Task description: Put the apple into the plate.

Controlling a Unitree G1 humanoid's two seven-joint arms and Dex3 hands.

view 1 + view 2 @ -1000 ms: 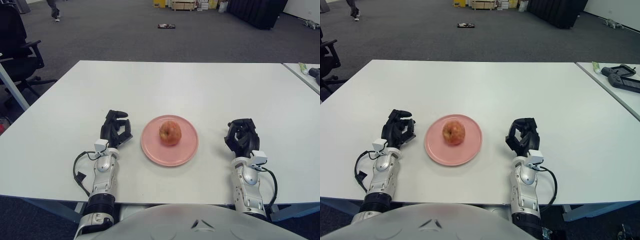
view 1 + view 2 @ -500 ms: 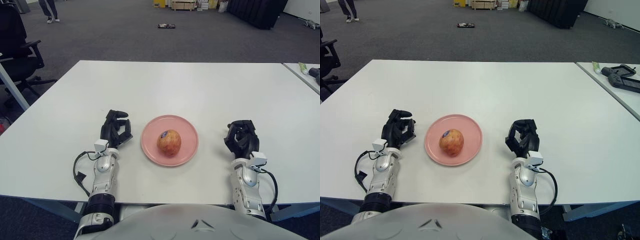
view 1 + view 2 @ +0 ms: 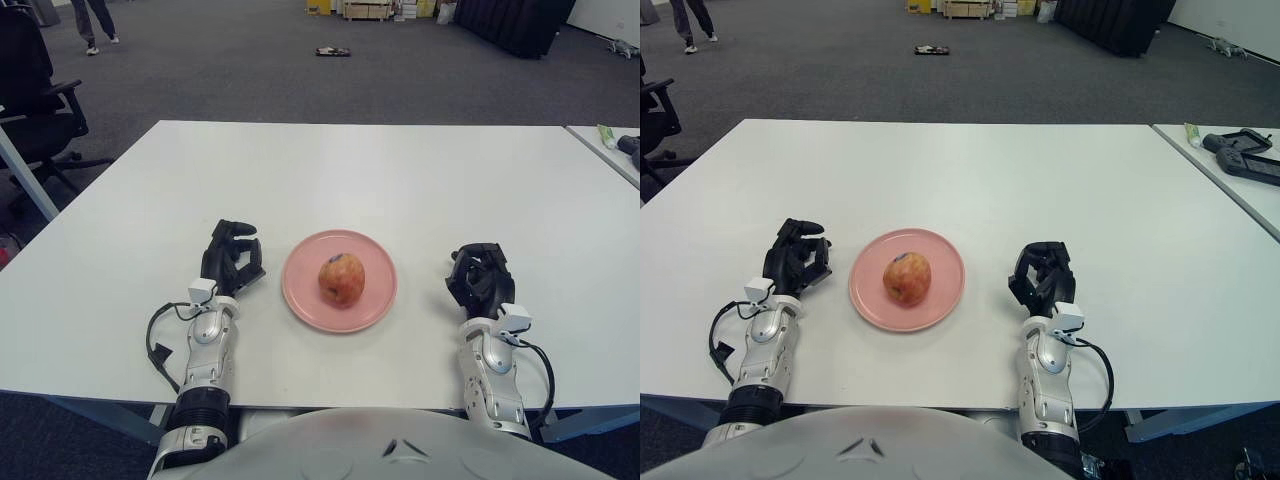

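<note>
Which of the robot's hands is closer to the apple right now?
Left. The left hand sits just beside the pink plate holding the apple; the right hand shows farther off on the opposite side.

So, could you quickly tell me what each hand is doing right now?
Left hand: curled shut, empty, left of the round pink plate.
Right hand: curled shut, empty.

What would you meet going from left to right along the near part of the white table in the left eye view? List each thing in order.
left hand → pink plate with the apple on it → right hand
</note>
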